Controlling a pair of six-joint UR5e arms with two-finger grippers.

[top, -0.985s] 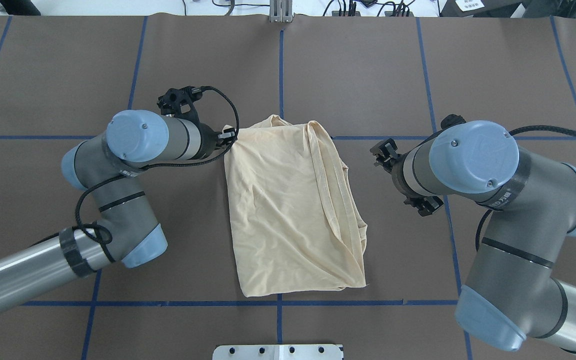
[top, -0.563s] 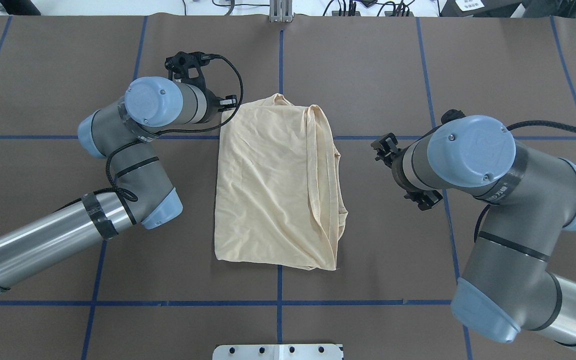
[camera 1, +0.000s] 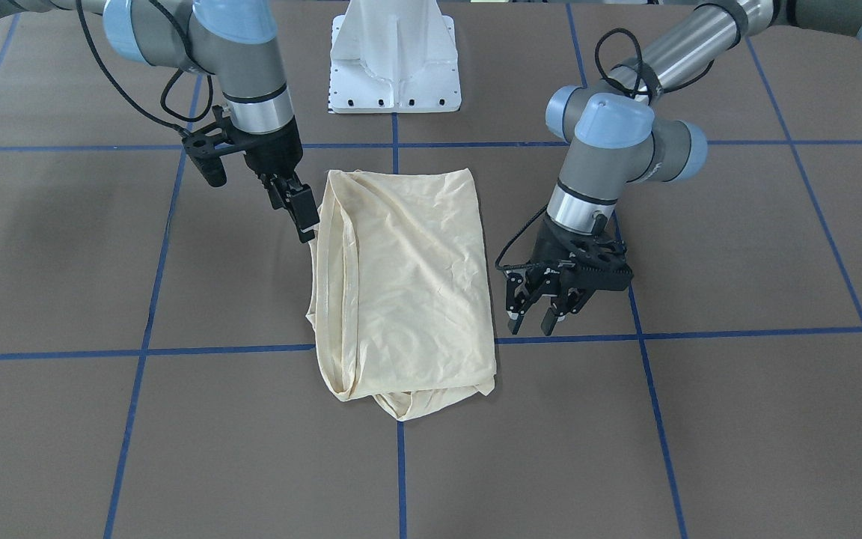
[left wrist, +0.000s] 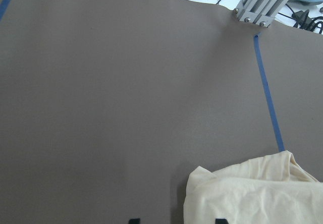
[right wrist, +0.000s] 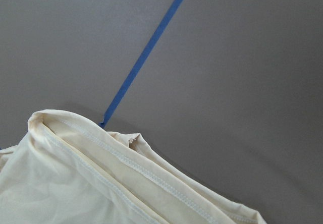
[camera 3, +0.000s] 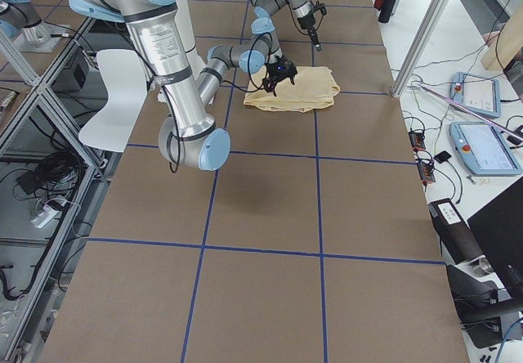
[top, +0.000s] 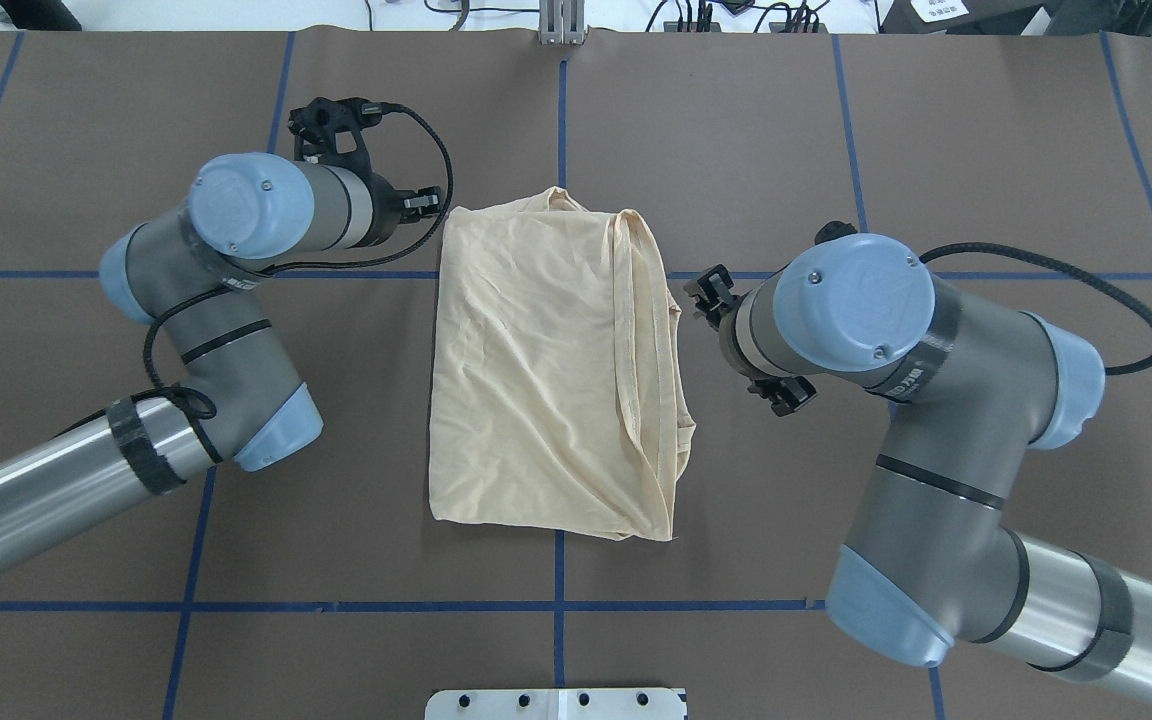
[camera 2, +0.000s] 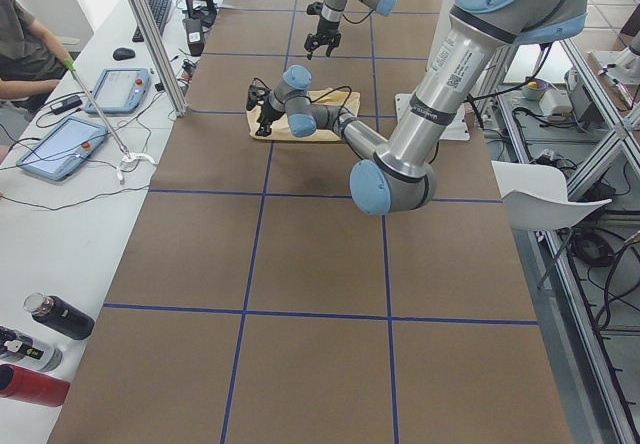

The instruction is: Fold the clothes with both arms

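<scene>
Covering the whole bench (top: 736, 130) is matte brown sheeting, ruled into large squares by blue tape lines (top: 561, 120). The side views add a white side table (camera 2: 60, 224) with tablets (camera 2: 60, 147), where a person (camera 2: 25, 49) sits.

A pale cream-yellow thin shirt (top: 551, 370) lies at the bench's middle, between the two arms and across the central tape line. It is folded lengthwise into a rough, wrinkled rectangle. Its doubled, stitched hems run along the side nearer the robot's right arm.

From overhead, both wrists hide their fingers. The front-facing camera shows the left gripper (camera 1: 532, 322) released, just beside the shirt's long edge and apart from it. The left wrist view confirms this: two black fingertips (left wrist: 219, 220) stand apart, with a shirt corner ahead of them.

The right gripper (camera 1: 304, 221) hangs at the hemmed edge. It is spread wide and does not touch the cloth. Its wrist view shows the stitched hems close up.
</scene>
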